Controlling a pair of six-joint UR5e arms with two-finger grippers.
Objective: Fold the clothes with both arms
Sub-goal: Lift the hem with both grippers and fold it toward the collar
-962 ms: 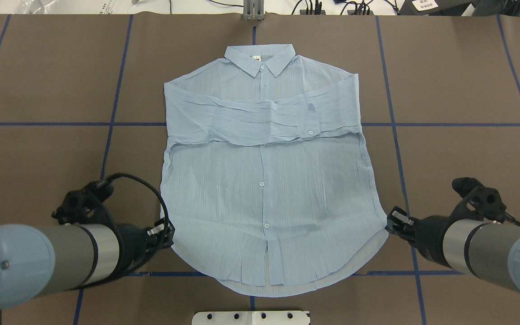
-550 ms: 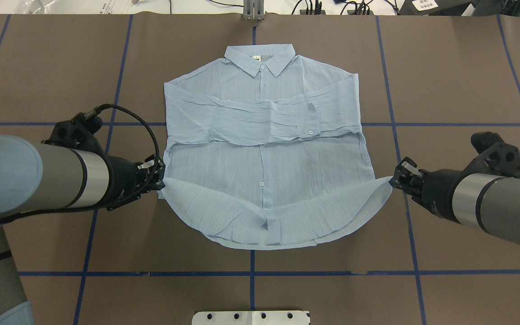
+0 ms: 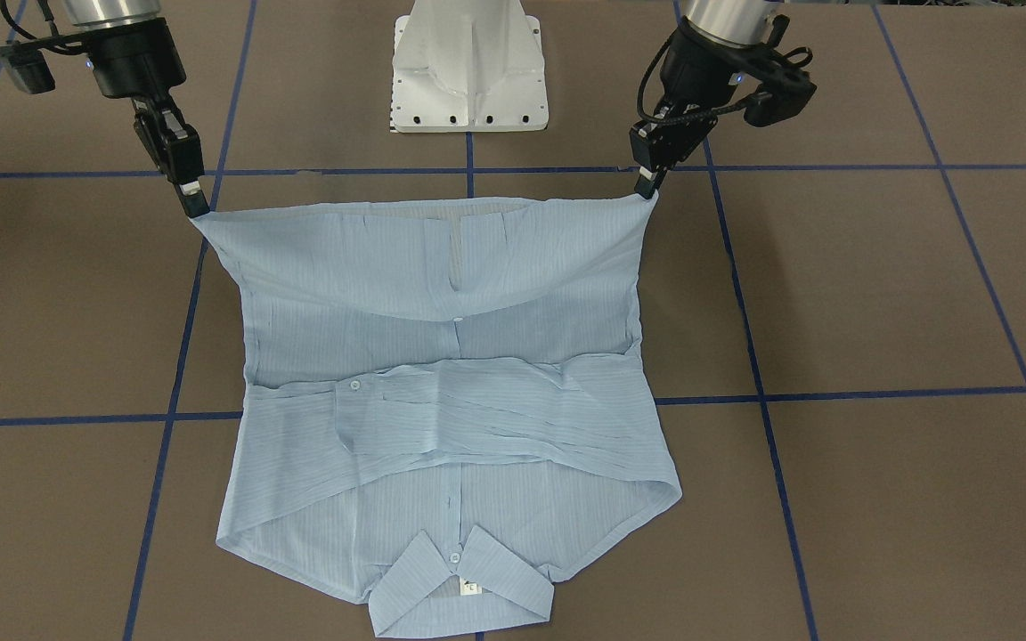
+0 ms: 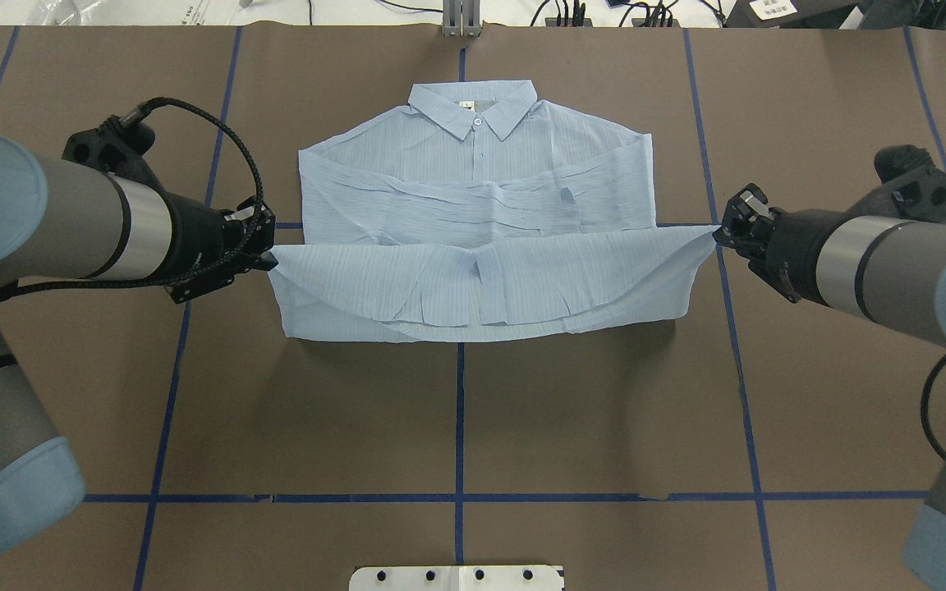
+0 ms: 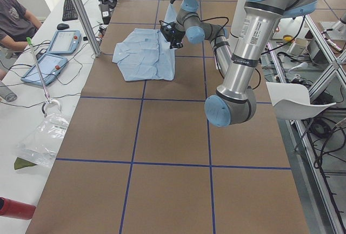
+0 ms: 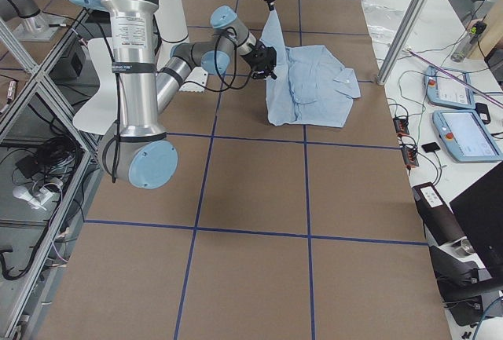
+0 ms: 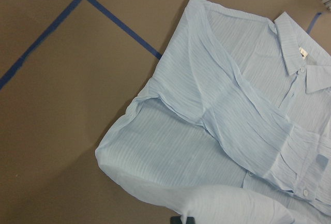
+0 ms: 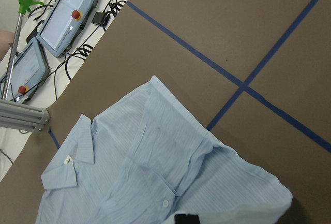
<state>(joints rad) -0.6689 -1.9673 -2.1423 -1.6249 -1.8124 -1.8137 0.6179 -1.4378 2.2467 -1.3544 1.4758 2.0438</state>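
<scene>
Where the shirt [image 4: 473, 164] lies face up on the counter [image 4: 604, 410], its collar [image 4: 473, 111] is the part farthest from the base [image 4: 456, 577], and both sleeves [image 4: 473, 205] are folded across the chest. Left pincer [image 4: 269, 250]: closed on one hem corner, to the left of the base and above the counter. Right pincer [image 4: 719, 234]: closed on the other hem corner, to the right of the base, at about the same height. The cloth [image 4: 473, 283] is stretched between the two pincers, lifted clear of the counter. The lower front is doubled over, its loose hem being the part of the shirt nearest the base. From overhead, the raised edge lines up with the sleeves' lower edge; chest and collar lie flat beyond it. Blue tape lines [image 4: 458, 427] divide the brown counter into squares, one running from the base towards the collar.
</scene>
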